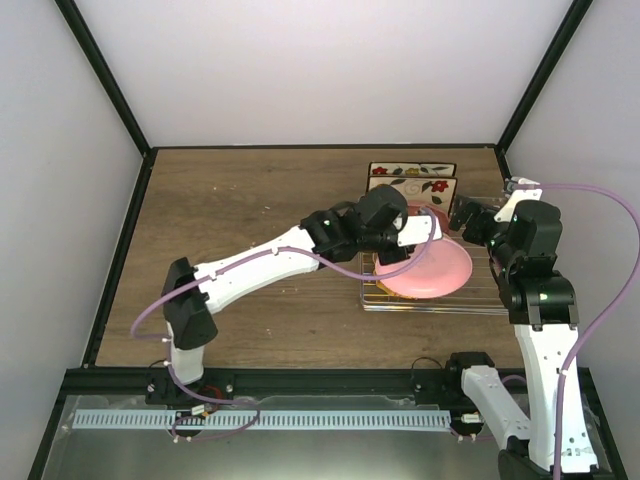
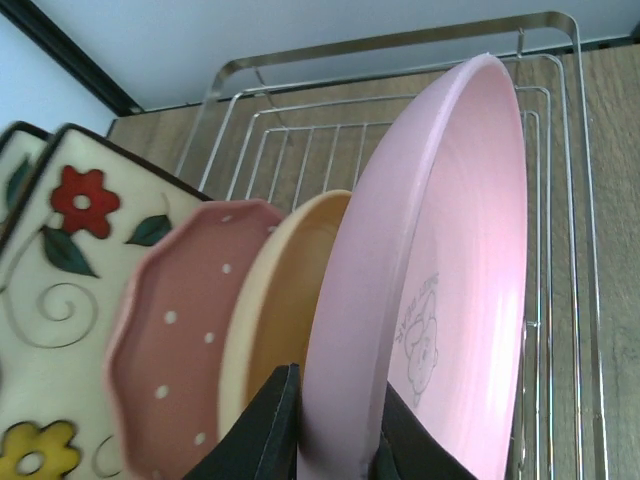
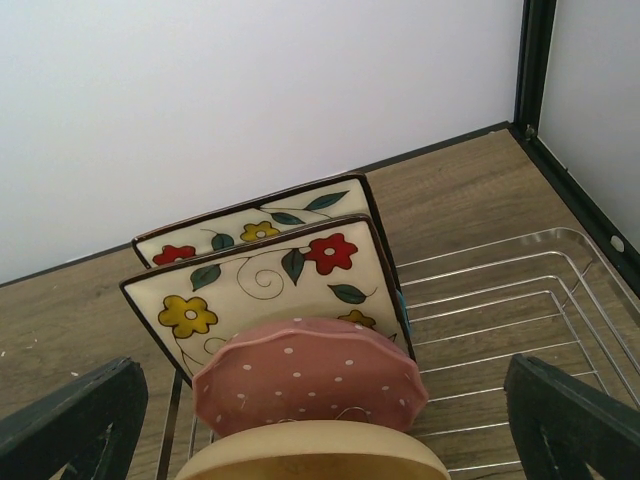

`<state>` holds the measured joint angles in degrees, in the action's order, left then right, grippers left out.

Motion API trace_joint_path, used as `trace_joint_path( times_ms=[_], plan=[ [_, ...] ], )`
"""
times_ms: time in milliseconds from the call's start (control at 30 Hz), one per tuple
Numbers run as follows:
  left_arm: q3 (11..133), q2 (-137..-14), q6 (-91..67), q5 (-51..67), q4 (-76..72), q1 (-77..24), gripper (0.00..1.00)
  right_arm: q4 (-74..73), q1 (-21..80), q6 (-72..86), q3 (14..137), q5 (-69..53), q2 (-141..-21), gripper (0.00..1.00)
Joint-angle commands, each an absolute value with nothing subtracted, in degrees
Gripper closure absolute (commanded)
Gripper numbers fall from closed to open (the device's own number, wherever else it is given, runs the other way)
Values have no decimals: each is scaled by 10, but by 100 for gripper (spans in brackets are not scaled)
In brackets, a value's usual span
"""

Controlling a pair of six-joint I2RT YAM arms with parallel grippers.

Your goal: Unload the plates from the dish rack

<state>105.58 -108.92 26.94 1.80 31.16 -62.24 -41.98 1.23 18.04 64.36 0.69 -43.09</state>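
pink plate (image 2: 440, 250) rim, pinched in left tool (image 2: 338, 395)

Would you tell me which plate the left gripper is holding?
The big plain pink plate, clamped in the left gripper; the dotted plate and flowered plates stand free.

Packed plates (image 3: 300, 385) — bare rack (image 2: 400, 40) beside

Silver dish rack (image 1: 482, 296) on wooden table (image 1: 250, 215)
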Motion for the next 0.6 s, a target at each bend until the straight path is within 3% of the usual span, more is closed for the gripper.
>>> trace_joint_path(
  times_ms=[0,367,567],
  plan=[
    [1085,-1022,253,-6,332,-625,96,-403,9,182,661,16,-429,0],
    [1063,-905,235,-38,389,-575,96,-357,9,202,678,33,-441,0],
    [1026,-863,189,11,426,-379,96,-315,9,219,689,45,-446,0]
  ],
)
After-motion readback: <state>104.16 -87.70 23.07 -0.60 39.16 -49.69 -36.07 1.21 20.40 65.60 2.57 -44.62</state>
